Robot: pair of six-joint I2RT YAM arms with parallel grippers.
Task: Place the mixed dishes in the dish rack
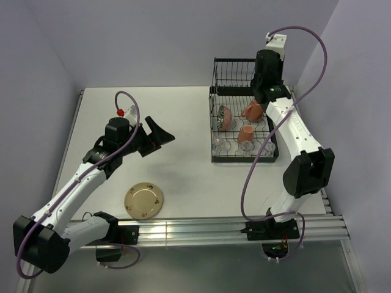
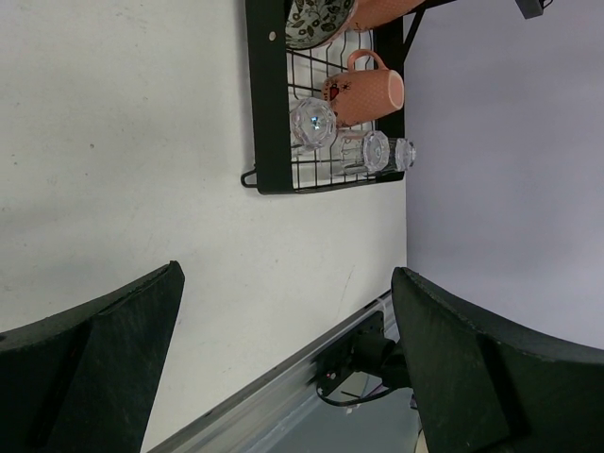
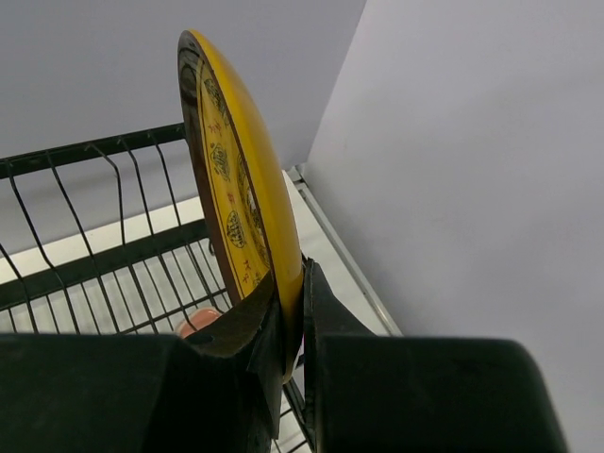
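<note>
My right gripper is shut on the lower rim of the yellow patterned plate and holds it upright on edge over the black wire dish rack. In the top view the right gripper is above the taller back section of the rack. A dark patterned bowl, two orange mugs and three clear glasses sit in the rack. The tan speckled plate lies flat on the table near the front. My left gripper is open and empty, above the table's middle.
The left wrist view shows the rack's near corner, the bowl, a mug and the glasses. The table's metal front rail and the purple walls bound the space. The rack stands close to the right wall.
</note>
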